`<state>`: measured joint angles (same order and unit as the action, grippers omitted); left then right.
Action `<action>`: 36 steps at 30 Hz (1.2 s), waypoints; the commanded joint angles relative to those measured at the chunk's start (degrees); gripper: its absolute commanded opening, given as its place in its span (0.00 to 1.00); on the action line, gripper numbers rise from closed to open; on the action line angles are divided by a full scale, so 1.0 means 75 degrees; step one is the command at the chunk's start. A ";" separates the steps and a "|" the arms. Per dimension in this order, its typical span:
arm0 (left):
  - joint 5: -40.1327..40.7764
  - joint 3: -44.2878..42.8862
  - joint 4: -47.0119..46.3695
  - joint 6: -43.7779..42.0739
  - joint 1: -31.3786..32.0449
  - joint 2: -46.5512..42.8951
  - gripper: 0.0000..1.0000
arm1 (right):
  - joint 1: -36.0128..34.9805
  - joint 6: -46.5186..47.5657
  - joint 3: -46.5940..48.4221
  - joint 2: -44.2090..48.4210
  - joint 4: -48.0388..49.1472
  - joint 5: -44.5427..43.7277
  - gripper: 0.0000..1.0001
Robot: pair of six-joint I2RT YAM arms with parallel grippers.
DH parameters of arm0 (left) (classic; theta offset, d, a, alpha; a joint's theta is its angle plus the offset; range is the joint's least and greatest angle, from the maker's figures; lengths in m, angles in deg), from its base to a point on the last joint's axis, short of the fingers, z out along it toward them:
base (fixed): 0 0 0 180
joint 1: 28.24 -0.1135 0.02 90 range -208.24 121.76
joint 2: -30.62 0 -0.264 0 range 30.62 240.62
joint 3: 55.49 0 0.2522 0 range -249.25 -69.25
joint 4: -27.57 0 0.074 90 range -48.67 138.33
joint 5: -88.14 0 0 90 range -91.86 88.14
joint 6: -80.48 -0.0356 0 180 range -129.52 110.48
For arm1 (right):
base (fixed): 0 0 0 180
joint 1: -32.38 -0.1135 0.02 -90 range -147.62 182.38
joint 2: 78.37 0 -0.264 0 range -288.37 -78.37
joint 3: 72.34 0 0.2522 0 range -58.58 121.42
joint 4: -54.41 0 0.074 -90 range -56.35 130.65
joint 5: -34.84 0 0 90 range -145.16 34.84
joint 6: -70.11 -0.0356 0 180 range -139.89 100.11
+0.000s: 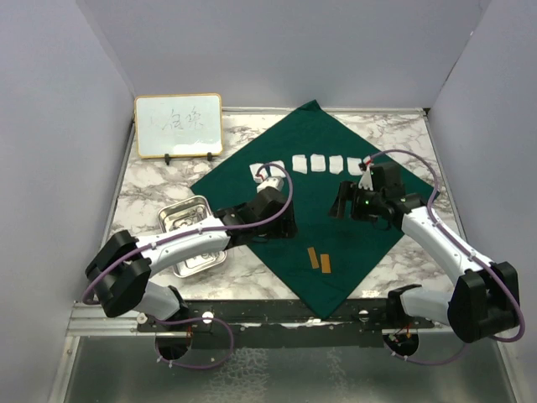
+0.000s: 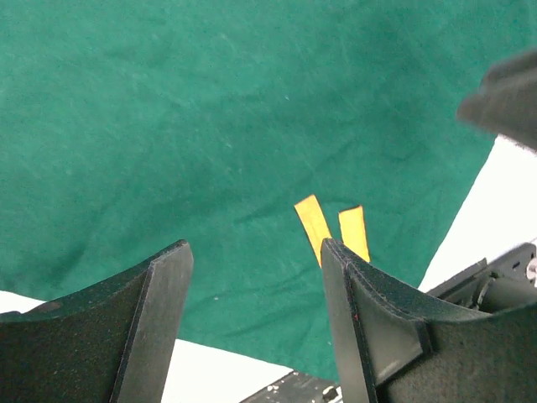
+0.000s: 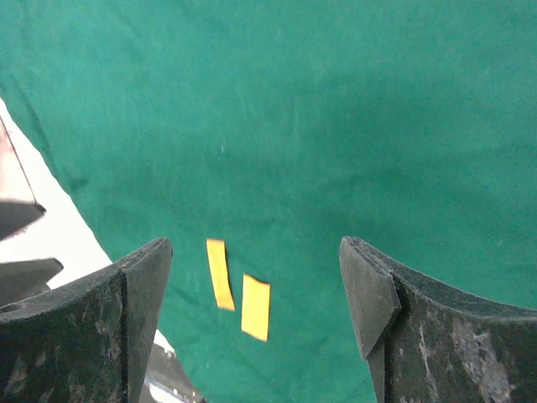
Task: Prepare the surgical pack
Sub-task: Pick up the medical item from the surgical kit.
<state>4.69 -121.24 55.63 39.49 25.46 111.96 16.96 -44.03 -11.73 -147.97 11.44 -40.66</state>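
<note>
The surgical pack's dark green drape [image 1: 319, 134] lies spread as a diamond on the marble table. A row of white gauze squares [image 1: 319, 164] runs across its upper half. My left gripper [image 1: 285, 227] hovers over the drape's left part, open and holding nothing. In its wrist view the left gripper [image 2: 256, 248] frames green cloth and two yellow strips [image 2: 312, 222]. My right gripper [image 1: 342, 201] hangs over the drape's right part, open and holding nothing. Below the right gripper [image 3: 253, 243] are the cloth and the yellow strips [image 3: 220, 273].
Steel trays [image 1: 185, 214] sit on the marble left of the drape, partly under my left arm. A wood-framed whiteboard [image 1: 179, 126] stands at the back left. The yellow strips [image 1: 319, 260] lie near the drape's near corner. Walls close in three sides.
</note>
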 commanded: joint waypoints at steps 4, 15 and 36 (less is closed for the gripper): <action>0.0014 0.0452 -0.0281 -0.0382 -0.0374 -0.0331 0.66 | -0.0572 -0.0255 -0.0603 0.0019 -0.0461 0.1383 0.69; -0.0274 0.1181 -0.0558 -0.0381 -0.0909 -0.1252 0.66 | -0.1482 -0.0369 -0.0923 -0.1025 0.0538 0.1681 0.53; -0.0676 0.1106 -0.0626 -0.0477 -0.1087 -0.1109 0.67 | -0.1483 -0.0159 -0.1394 -0.1759 0.1616 0.2132 0.28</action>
<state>0.97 -112.41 52.12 36.52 17.76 103.66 5.97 -46.50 -22.66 -159.86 21.39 -25.71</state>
